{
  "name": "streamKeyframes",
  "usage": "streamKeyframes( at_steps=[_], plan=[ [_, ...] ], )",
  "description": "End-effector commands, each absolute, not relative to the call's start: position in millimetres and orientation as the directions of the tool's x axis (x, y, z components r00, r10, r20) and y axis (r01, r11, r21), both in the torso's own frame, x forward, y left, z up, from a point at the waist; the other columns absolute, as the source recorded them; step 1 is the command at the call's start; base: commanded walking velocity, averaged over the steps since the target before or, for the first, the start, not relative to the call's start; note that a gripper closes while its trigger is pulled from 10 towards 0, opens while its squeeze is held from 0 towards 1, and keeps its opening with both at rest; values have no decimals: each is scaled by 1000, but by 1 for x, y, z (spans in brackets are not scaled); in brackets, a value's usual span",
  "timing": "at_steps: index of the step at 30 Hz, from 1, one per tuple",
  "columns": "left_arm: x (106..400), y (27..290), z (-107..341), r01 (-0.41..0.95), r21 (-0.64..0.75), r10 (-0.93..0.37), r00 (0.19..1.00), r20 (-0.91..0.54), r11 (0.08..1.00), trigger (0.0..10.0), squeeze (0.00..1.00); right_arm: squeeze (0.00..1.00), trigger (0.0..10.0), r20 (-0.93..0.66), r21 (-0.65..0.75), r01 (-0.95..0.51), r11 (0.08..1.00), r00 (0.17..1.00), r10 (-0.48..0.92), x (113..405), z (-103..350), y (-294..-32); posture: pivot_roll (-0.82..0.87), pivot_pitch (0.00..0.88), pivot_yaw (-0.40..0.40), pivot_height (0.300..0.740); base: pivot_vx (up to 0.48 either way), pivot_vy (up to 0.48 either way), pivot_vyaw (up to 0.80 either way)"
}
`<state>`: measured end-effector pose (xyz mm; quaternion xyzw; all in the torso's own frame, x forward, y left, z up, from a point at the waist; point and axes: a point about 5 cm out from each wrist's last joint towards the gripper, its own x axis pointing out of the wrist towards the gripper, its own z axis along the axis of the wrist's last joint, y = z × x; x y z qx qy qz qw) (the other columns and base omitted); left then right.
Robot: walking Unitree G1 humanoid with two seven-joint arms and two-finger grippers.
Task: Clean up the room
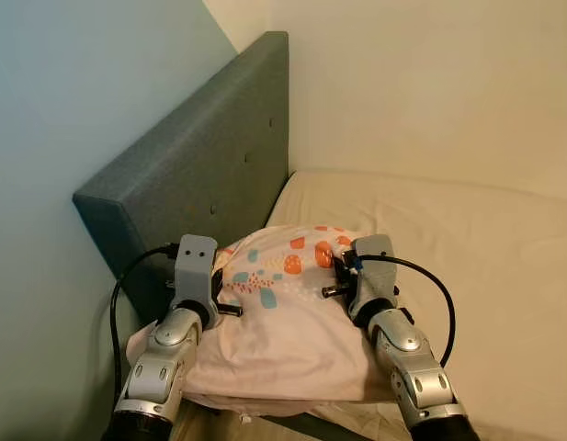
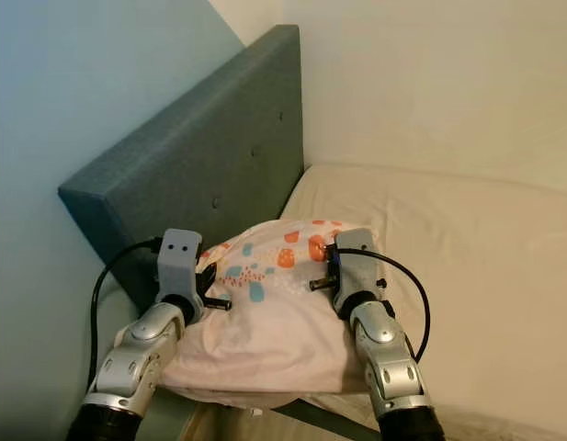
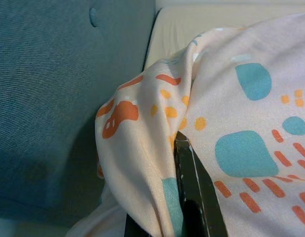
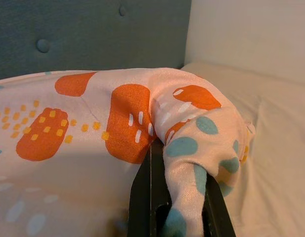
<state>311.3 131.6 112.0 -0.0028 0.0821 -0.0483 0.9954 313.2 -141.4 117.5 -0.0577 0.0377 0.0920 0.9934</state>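
bed (image 1: pixel 485 239) with teal headboard (image 1: pixel 200 175) along the robot's left | pillow (image 1: pixel 283 322) held up at the head end, just beside the headboard, long axis running straight across between both arms | left gripper (image 3: pixel 167 197) and right gripper (image 4: pixel 174 197) each pinched shut on a pillow corner, equally near

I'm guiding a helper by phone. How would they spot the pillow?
Find the grey-green headboard at the bed's end. The pillow lies right below it, pinched between the left gripper and right gripper: pale pink, with orange and teal blotches.
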Motion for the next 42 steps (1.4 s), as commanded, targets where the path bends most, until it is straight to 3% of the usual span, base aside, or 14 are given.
streamKeyframes(
  at_steps=[1,17,42],
  plan=[
    [313,148,118,10,10,-9,993,-122,1000,10000,0,0,10000,6,-149,-115,982,993,117,317,137,-153,-129,75,49,727,0,0,0],
    [315,145,132,7,-2,-7,1000,-28,1000,10000,0,0,10000,57,-173,-97,980,993,108,321,149,-160,-131,73,46,677,0,0,0],
    [314,138,133,59,-8,-59,998,-15,998,10000,0,0,10000,66,-169,-77,983,994,89,319,147,-160,-130,64,42,677,0,0,0]
  ],
)
